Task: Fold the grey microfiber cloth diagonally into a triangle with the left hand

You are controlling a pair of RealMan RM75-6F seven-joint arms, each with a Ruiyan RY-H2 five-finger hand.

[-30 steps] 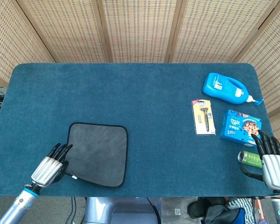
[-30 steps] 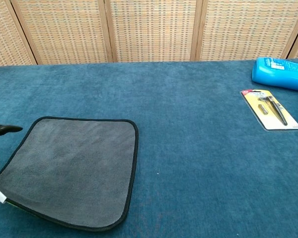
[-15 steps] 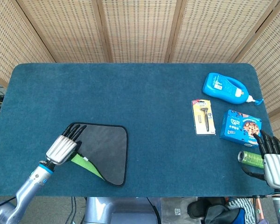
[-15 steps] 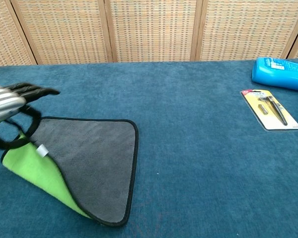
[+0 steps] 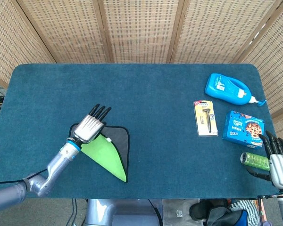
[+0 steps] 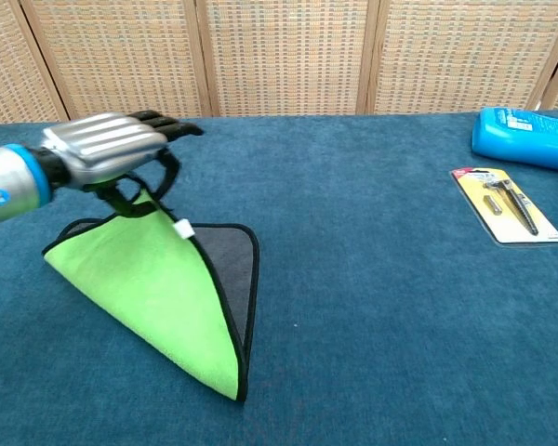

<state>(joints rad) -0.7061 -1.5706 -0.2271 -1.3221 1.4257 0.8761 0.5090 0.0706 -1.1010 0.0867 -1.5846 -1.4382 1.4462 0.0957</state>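
The cloth (image 5: 106, 155) lies near the table's front left, its bright green underside turned up over the grey face. My left hand (image 5: 90, 125) pinches one corner and holds it lifted above the cloth's far edge. In the chest view the same hand (image 6: 107, 144) hovers over the cloth (image 6: 153, 293), and a white tag hangs off the raised corner. A strip of grey (image 6: 234, 265) still shows along the right side, edged in black. My right hand (image 5: 277, 160) hovers over the front right table edge with its fingers spread, holding nothing.
A green can (image 5: 252, 160) lies just left of my right hand. Behind it sit a blue cookie box (image 5: 244, 128), a razor pack (image 5: 205, 117) (image 6: 504, 206) and a blue bottle (image 5: 226, 88) (image 6: 525, 137). A wicker screen stands behind the table.
My left hand has carried the near left corner up and across to the right and away from me. The green underside now covers most of the grey. The right hand has stayed put.
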